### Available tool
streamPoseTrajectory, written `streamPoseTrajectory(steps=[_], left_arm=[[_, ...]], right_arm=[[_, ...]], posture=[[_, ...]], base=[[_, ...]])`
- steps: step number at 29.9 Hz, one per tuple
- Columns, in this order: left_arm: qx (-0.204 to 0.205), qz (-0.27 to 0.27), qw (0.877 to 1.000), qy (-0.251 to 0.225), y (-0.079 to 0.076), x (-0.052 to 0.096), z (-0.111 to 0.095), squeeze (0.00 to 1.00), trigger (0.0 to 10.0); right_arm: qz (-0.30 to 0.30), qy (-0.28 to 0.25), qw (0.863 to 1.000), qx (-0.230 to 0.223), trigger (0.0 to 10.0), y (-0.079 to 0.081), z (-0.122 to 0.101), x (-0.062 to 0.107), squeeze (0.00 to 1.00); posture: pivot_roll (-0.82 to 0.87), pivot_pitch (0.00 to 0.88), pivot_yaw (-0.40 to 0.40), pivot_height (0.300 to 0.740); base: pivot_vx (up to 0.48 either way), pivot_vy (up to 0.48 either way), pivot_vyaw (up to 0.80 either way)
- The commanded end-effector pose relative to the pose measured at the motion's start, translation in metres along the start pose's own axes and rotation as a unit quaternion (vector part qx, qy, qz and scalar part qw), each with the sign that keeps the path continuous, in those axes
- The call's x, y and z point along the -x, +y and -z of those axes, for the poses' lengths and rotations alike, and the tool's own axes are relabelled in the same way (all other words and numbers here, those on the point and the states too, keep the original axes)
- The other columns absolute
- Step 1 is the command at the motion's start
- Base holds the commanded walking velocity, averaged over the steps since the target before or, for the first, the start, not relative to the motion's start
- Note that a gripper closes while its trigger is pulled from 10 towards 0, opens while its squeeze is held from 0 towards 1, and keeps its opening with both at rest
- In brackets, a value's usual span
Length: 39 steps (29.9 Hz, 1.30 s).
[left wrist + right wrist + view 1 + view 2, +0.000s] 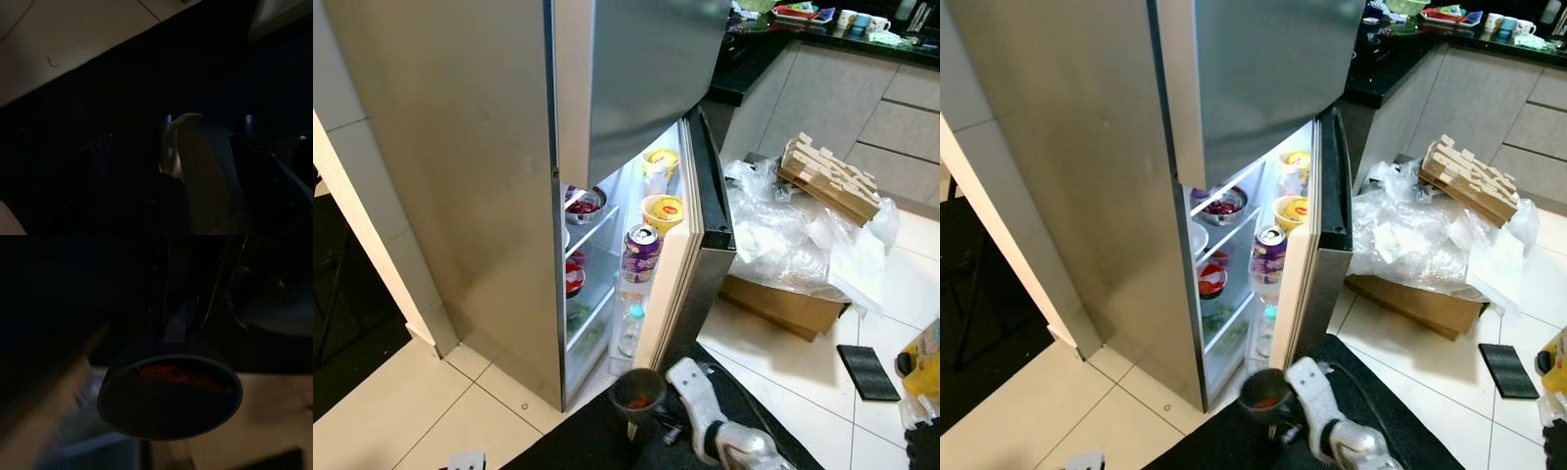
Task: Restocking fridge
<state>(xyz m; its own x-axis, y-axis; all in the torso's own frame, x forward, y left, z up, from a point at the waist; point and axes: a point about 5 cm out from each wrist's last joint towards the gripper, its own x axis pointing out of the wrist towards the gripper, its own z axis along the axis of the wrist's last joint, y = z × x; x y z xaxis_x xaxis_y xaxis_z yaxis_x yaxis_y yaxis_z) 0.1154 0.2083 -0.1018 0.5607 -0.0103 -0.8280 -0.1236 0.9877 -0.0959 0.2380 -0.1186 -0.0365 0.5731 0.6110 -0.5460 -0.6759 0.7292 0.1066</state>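
The right gripper (641,416) is closed on the rim of a dark bowl (637,390) with something red inside; the right wrist view shows the black fingers (168,308) pinching its far edge. The bowl sits upright, mouth up, low and near, just in front of the open fridge (460,176) and level with the bottom of the door (690,245). The door swings out to the right, leaving a narrow gap between its shelves and the fridge body. In the door stand a can (641,252), yellow tubs (663,211) and a bottle (631,328); inside, a steel bowl (583,206) rests on an upper shelf. To the right, close beyond the door, a cardboard box (783,304) heaped with plastic wrap (793,235) crowds the floor. The left gripper hangs in shadow over dark matting; I cannot tell whether it is open.
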Motion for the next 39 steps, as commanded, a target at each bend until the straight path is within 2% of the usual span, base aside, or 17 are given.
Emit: streamPoseTrajectory(steps=[1, 3, 4, 5, 11, 14, 15, 18, 22, 23, 25, 31, 35, 39], left_arm=[[-0.013, -0.005, 1.0, 0.004, 0.005, 0.0, -0.003, 0.0, 10.0], [-0.018, -0.002, 1.0, 0.001, 0.004, -0.001, -0.006, 0.0, 10.0], [-0.022, 0.001, 1.0, 0.0, 0.002, -0.002, -0.009, 0.0, 10.0], [-0.022, 0.001, 1.0, 0.0, 0.002, -0.002, -0.009, 0.0, 10.0], [-0.03, 0.008, 1.0, 0.001, -0.002, -0.004, -0.011, 0.0, 10.0], [-0.03, 0.008, 1.0, 0.001, -0.002, -0.004, -0.011, 0.0, 10.0], [-0.036, 0.011, 0.999, 0.007, -0.003, -0.004, -0.01, 0.0, 10.0], [-0.041, 0.016, 0.999, 0.01, -0.005, -0.005, -0.01, 0.0, 10.0], [-0.044, 0.018, 0.999, 0.011, -0.007, -0.005, -0.01, 0.0, 10.0], [-0.044, 0.018, 0.999, 0.011, -0.007, -0.005, -0.01, 0.0, 10.0], [-0.047, 0.021, 0.999, 0.011, -0.008, -0.006, -0.011, 0.0, 10.0], [-0.052, 0.025, 0.998, 0.013, -0.01, -0.007, -0.012, 0.0, 10.0], [-0.053, 0.028, 0.998, 0.013, -0.011, -0.007, -0.013, 0.0, 10.0], [-0.055, 0.031, 0.998, 0.014, -0.013, -0.008, -0.013, 0.0, 10.0]], right_arm=[[0.009, -0.034, 0.999, 0.017, 10.0, -0.007, -0.018, -0.002, 0.0], [0.019, -0.061, 0.998, 0.017, 10.0, -0.011, -0.031, -0.004, 0.0], [0.028, -0.095, 0.995, 0.019, 10.0, -0.017, -0.048, -0.006, 0.0], [0.028, -0.095, 0.995, 0.019, 10.0, -0.017, -0.048, -0.006, 0.0], [0.049, -0.162, 0.985, 0.024, 10.0, -0.031, -0.082, -0.002, 0.0], [0.049, -0.162, 0.985, 0.024, 10.0, -0.031, -0.082, -0.002, 0.0], [0.085, -0.198, 0.976, 0.03, 10.0, -0.045, -0.101, 0.004, 0.0], [0.155, -0.224, 0.962, 0.023, 10.0, -0.066, -0.115, 0.016, 0.0], [0.216, -0.228, 0.949, 0.009, 10.0, -0.085, -0.115, 0.029, 0.0], [0.216, -0.228, 0.949, 0.009, 10.0, -0.085, -0.115, 0.029, 0.0], [0.265, -0.226, 0.937, -0.011, 10.0, -0.099, -0.11, 0.041, 0.0], [0.305, -0.223, 0.926, -0.027, 10.0, -0.112, -0.102, 0.055, 0.0], [0.309, -0.22, 0.925, -0.032, 10.0, -0.114, -0.098, 0.057, 0.0], [0.28, -0.207, 0.937, -0.022, 10.0, -0.107, -0.09, 0.054, 0.0]], posture=[[0.0, 0.0, -0.046, 0.74], [0.0, 0.0, -0.042, 0.74], [-0.01, 0.0, -0.031, 0.74], [-0.01, 0.0, -0.031, 0.74], [-0.02, 0.0, -0.027, 0.74], [-0.02, 0.0, -0.027, 0.74], [-0.03, 0.0, -0.019, 0.74], [-0.04, 0.0, -0.017, 0.74], [-0.04, 0.0, -0.016, 0.74], [-0.04, 0.0, -0.016, 0.74], [-0.05, 0.0, -0.014, 0.74], [-0.06, 0.0, -0.008, 0.74], [-0.06, 0.0, -0.006, 0.74], [-0.07, 0.0, -0.005, 0.74]], base=[[0.0, 0.0, 0.0], [0.0, 0.0, 0.0], [0.0, 0.0, 0.0], [0.0, 0.0, 0.0], [0.0, 0.0, 0.0], [0.0, 0.0, 0.0], [0.0, 0.0, 0.0], [0.0, 0.0, 0.0], [0.0, 0.0, 0.0], [0.0, 0.0, 0.0], [0.0, 0.0, 0.0], [0.0, 0.0, 0.0], [0.0, 0.0, 0.0], [0.0, 0.0, 0.0]])
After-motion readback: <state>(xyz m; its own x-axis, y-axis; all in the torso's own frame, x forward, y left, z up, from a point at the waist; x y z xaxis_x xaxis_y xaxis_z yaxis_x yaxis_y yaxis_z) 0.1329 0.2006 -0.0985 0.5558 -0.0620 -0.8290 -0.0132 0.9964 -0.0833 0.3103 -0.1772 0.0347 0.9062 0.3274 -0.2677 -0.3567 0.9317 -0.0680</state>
